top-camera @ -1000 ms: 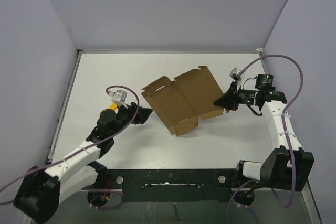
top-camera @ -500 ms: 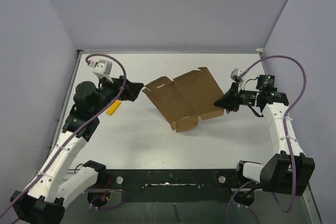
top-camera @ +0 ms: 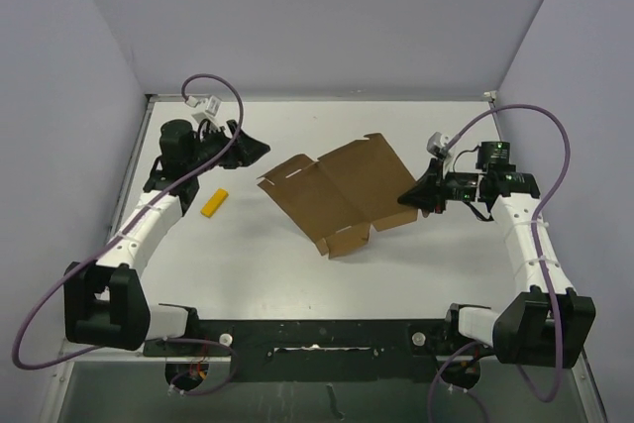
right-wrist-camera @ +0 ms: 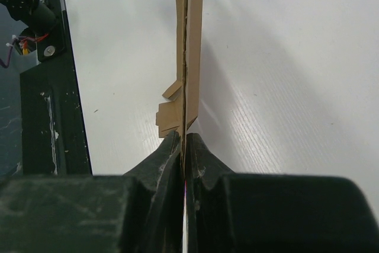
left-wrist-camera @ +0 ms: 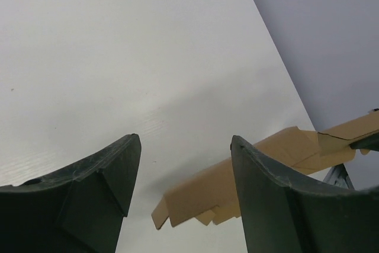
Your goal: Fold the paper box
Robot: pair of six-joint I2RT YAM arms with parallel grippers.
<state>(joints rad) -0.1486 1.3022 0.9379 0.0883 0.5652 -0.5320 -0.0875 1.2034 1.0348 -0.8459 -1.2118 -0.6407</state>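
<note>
At the far left of the table (top-camera: 297, 279), the left fingers (left-wrist-camera: 278, 199) stand apart with nothing between them. They hang above the surface, pointed toward the sheet and well short of it. A small yellow block (top-camera: 214, 202) lies near that arm, apart from everything else.

In the middle, the paper box (top-camera: 332, 195) is an unfolded brown sheet with its creases and tabs showing. It is tilted, with its right corner lifted; whether the left edge touches the table I cannot tell. At that right corner the right fingers (right-wrist-camera: 161, 161) are clenched on the sheet's edge, pinching it thin.

The step in hand looks like bringing the free arm in for a first fold. To do it well, the left fingers should come in level with the left flap and close beyond a crease, not across it. The right grip must hold firm so the sheet neither pivots nor slips.
</note>
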